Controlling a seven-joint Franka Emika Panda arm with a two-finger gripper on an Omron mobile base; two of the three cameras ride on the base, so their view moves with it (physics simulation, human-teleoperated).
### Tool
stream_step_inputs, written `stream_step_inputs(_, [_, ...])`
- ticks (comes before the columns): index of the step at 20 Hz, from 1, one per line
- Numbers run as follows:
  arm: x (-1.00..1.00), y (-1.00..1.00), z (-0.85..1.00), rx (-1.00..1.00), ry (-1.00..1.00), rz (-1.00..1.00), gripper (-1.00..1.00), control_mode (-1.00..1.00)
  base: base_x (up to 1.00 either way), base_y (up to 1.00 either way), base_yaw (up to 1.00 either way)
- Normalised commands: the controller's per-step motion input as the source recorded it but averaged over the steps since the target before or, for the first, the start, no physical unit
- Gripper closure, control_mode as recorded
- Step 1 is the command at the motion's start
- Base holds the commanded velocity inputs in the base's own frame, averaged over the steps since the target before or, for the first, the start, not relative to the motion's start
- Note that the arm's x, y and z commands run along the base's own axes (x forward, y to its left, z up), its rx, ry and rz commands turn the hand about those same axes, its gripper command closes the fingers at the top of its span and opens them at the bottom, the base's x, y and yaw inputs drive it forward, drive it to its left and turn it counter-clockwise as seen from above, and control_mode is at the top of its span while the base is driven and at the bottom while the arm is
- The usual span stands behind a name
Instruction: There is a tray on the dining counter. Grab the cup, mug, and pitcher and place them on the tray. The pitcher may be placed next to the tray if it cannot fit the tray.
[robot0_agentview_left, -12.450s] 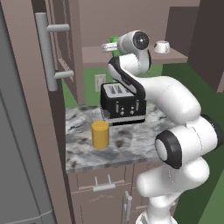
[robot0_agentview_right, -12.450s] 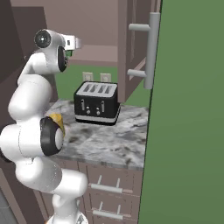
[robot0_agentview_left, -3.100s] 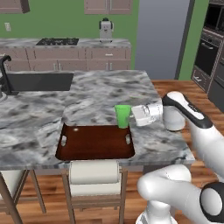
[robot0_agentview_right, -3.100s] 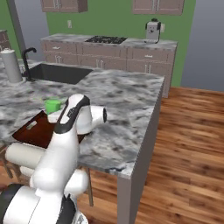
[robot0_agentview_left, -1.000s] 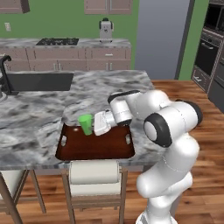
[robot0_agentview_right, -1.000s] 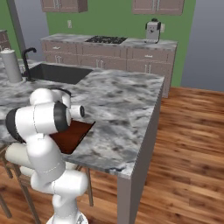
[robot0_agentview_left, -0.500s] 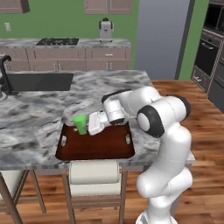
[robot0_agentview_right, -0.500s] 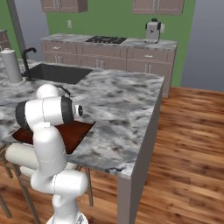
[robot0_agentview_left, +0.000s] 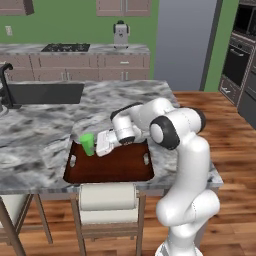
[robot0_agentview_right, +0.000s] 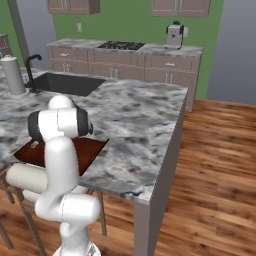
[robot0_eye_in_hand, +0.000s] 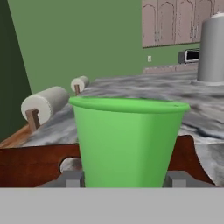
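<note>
While the arm reaches low across the dining counter, a dark sink lies well beyond the gripper, and a stool sits below the counter edge on the near side. Nothing stands between the gripper and the tray. The gripper's fingers sit on either side of the green cup, closed around it. The cup stands upright over the tray's far left corner.

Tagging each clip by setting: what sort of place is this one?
A rendered home kitchen, it seems: a marbled island counter with a dark sink, a stovetop on the back counter, and wall ovens at the right.
</note>
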Motion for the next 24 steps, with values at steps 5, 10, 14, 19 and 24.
stream_step_inputs(5, [0.19,0.0,-0.21,0.0,0.0,0.0,1.0,-1.0,0.0,0.0,0.0])
stream_step_inputs(10, [0.3,0.0,-0.1,0.0,0.0,0.0,1.0,-1.0,0.0,0.0,0.0])
stream_step_inputs(14, [0.24,0.0,-0.1,0.02,0.0,0.0,1.0,-1.0,0.0,0.0,0.0])
stream_step_inputs(19, [0.06,0.05,-0.18,0.0,0.0,0.0,1.0,-1.0,0.0,0.0,0.0])
stream_step_inputs(24, [0.0,0.07,-0.06,0.0,0.0,0.0,1.0,-1.0,0.0,0.0,0.0])
